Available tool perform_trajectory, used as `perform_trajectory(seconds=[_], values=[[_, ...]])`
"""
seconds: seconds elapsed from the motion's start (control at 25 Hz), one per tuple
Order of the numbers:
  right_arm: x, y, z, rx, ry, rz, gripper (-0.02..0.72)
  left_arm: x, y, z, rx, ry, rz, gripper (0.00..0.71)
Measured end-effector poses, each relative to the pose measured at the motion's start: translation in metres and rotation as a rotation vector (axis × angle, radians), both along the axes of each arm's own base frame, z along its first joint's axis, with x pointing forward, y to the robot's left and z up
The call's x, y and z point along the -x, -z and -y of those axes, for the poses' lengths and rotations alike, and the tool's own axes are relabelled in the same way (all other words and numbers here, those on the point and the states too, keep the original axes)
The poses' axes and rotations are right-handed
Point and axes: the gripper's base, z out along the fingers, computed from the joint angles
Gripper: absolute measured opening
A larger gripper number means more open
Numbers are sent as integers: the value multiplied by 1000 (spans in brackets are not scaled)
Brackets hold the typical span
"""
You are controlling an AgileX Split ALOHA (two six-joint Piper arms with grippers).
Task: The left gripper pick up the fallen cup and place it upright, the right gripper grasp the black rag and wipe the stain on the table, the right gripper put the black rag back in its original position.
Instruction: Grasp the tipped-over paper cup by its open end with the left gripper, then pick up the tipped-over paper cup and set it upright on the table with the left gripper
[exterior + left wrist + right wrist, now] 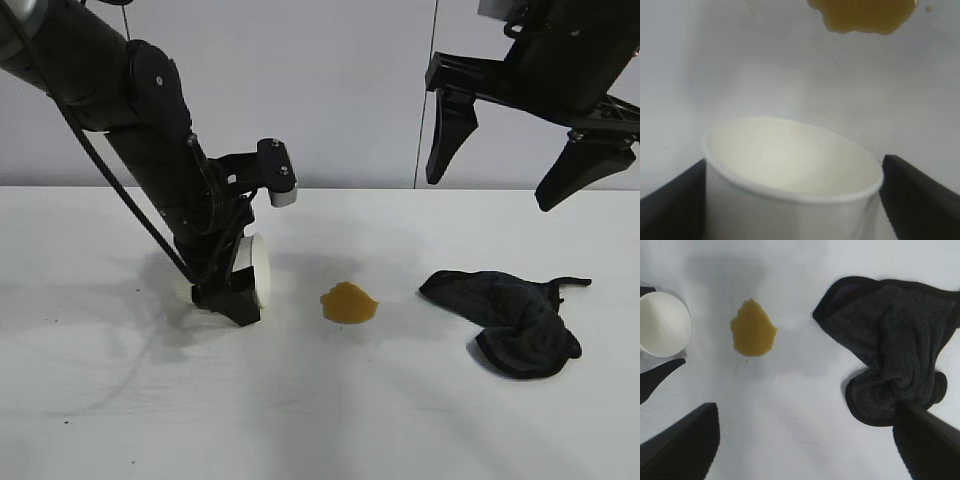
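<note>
Cup (790, 185): on its side at the table's (100, 420) 9 o'clock, mouth facing the stain (349, 303).
Left gripper (232, 290): fingers closing on the cup's sides, ready to right it.
Right gripper (510, 165): spread wide, hovering above the rag (505, 318) at 3 o'clock, likely waiting.

The cup (790, 175) fills the lower part of the left wrist view, its open mouth turned toward the camera so the pale inside and the rolled rim show. The left gripper (792, 200) brackets it — one dark finger (672, 205) beside one side of the cup wall, the other beside the opposite side. Beyond the rim lies the white table (740, 65), and farther off the yellowish-brown stain (862, 15), well apart from the cup and cut by the frame edge.
</note>
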Motion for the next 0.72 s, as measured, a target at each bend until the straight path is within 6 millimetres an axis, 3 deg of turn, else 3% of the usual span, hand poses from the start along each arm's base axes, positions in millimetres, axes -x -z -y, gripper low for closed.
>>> perform_trajectory(seconds=[0.32,0.44,0.72], values=[[0,0,0,0,-1,0,652,0,0,1,18,-14,-7,505],[0,0,0,0,-1,0,652,0,-9,1,68,-34,-10,485],[0,0,0,1,-2,0,652,-8,-40,-19,369,-2,-101,475]])
